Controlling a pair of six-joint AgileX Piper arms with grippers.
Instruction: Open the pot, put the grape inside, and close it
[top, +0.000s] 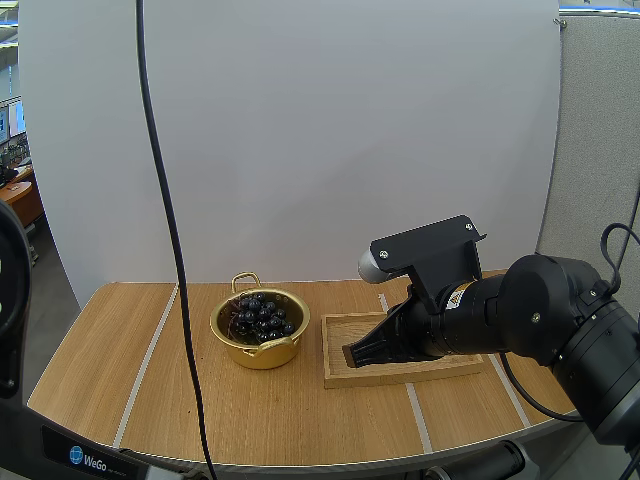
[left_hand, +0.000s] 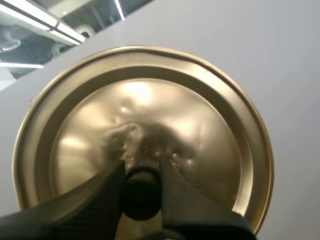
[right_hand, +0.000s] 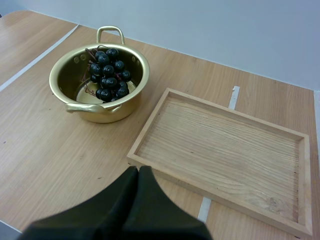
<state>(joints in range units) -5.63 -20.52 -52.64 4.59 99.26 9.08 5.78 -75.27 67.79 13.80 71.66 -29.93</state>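
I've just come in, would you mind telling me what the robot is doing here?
The left claw grips the golden lid by its black knob. The golden pot stands open on the table with the bunch of grapes inside. The right claw is shut on nothing, over the wooden tray beside the pot. Only closing remains.

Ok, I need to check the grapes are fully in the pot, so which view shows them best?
The right wrist view: it looks down into the pot, with the grapes lying inside it. The high view shows them farther off, dark in the pot. The left wrist view faces the lid instead.
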